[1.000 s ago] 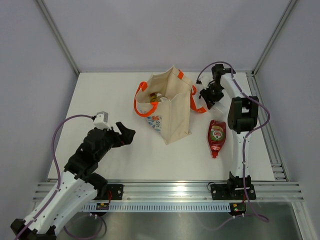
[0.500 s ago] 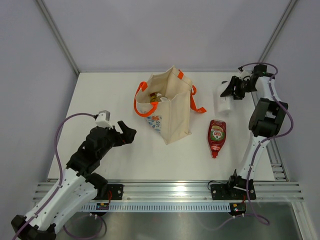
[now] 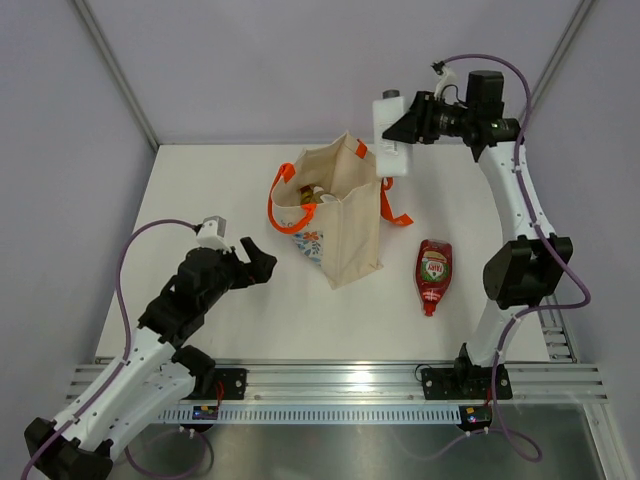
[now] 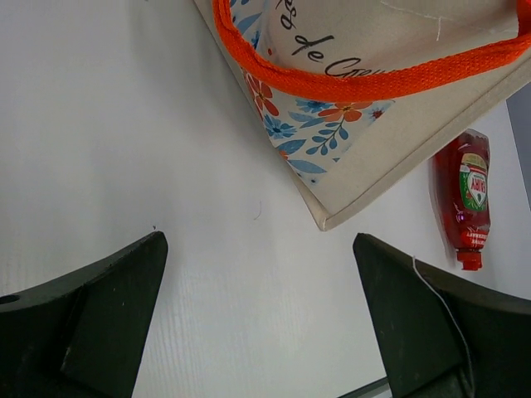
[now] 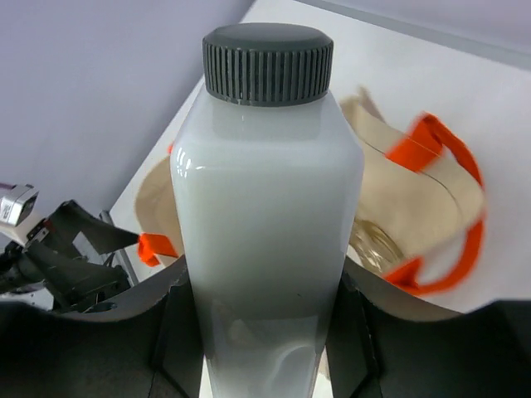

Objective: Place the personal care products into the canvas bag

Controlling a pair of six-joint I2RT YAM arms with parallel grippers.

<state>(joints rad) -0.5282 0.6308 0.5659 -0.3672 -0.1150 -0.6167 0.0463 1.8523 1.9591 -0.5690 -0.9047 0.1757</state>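
White bottle [image 3: 388, 138], pinched in our right hand [image 3: 404, 127] and raised beside the canvas bag's [image 3: 345, 220] far-right corner, should travel over the bag's open mouth, clear of its orange handles [image 3: 271, 207], before we lower and release it, while our spread left hand [image 3: 256, 262] hovers near-left of the bag.

White table [image 3: 200, 200]; slotted metal rail [image 3: 340, 378] along near edge; pale grey walls [image 3: 300, 60] around.

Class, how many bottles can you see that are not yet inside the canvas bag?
2. The white bottle is held aloft in the right gripper near the canvas bag; the red bottle lies on the table right of it. Others may be hidden inside the bag.
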